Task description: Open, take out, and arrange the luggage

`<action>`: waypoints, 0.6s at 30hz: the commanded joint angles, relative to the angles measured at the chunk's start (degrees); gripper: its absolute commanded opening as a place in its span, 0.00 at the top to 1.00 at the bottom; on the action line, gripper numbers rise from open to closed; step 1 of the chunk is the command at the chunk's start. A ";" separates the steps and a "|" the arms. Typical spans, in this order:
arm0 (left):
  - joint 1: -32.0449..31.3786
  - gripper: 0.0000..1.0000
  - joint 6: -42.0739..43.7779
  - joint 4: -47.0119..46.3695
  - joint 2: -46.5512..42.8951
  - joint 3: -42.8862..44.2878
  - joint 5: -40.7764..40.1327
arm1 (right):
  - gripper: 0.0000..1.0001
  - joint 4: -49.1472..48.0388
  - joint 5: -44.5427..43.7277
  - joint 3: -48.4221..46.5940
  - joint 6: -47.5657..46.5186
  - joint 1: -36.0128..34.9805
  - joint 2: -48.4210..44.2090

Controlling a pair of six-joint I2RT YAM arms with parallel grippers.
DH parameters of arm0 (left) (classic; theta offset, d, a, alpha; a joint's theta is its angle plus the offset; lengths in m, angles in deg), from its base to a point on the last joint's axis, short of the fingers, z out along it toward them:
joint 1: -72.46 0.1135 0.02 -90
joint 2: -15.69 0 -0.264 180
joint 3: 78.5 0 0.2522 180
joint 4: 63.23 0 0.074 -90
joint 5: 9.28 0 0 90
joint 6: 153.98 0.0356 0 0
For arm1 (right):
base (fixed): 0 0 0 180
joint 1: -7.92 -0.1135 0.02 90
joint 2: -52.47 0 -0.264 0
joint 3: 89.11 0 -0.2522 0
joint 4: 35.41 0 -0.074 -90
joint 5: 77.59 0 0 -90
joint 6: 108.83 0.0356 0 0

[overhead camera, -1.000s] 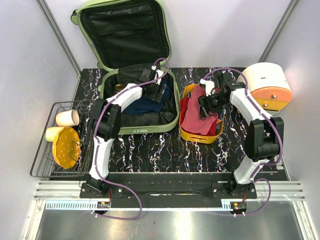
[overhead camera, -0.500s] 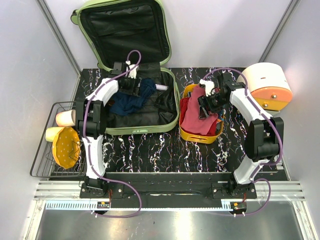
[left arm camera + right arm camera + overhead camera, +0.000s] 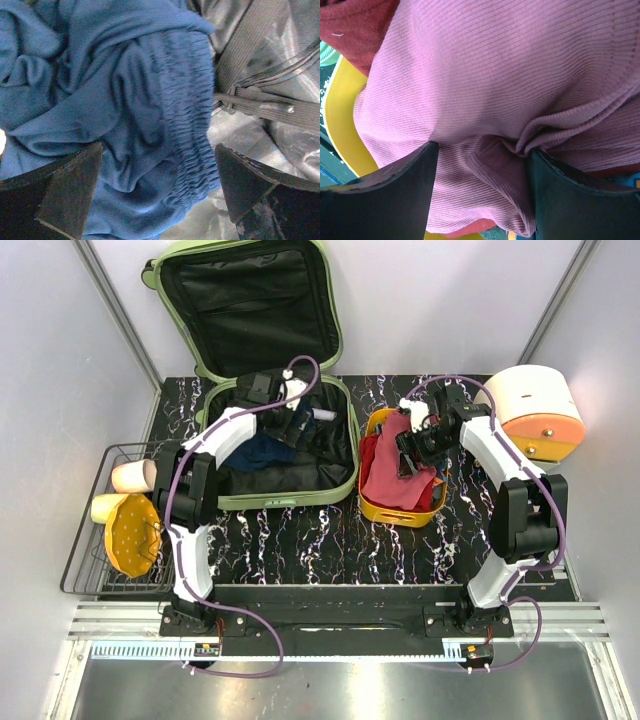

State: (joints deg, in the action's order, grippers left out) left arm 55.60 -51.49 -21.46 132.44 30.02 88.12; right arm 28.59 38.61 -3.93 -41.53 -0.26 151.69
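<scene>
The luggage (image 3: 285,498), a pale-green hard-shell suitcase, lies open at the back of the table, its lid (image 3: 250,300) leaning on the wall. My left gripper (image 3: 300,425) hangs inside the base, open wide. A crumpled blue garment (image 3: 125,90) lies under and between its fingers (image 3: 70,190); in the top view the garment (image 3: 262,452) is left of centre. The left gripper (image 3: 157,165) has a grey strap (image 3: 260,102) to its right. My right gripper (image 3: 410,455) is down in the yellow tray (image 3: 400,515). The right gripper (image 3: 482,150) has its jaws apart, pressed into a pink ribbed garment (image 3: 495,65).
A red garment (image 3: 355,20) lies under the pink one in the tray. A wire basket (image 3: 85,570) at the left holds two cups and a yellow perforated piece (image 3: 132,532). A cream and orange round container (image 3: 535,410) stands at the back right. A small white tube (image 3: 325,414) lies in the suitcase.
My left gripper swung left across the suitcase base, then came back toward the middle. The blue garment now lies further left. The right arm has not moved.
</scene>
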 commanded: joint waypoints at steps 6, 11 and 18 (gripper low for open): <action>-3.26 0.01 4.38 -0.16 9.71 4.02 -14.50 | 0.23 0.47 -0.09 -2.35 -1.12 0.19 -0.69; -3.00 0.01 4.64 6.96 15.34 11.66 -15.49 | 0.23 0.39 -0.18 -2.53 -1.38 0.10 -0.69; -1.51 0.57 5.53 16.62 19.30 18.00 -5.32 | 0.23 0.56 -0.44 -3.14 -1.47 0.19 -0.96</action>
State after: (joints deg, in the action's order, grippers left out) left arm 51.95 -46.09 -12.94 147.59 45.15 74.52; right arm 29.00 38.58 -4.32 -42.01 -0.26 151.69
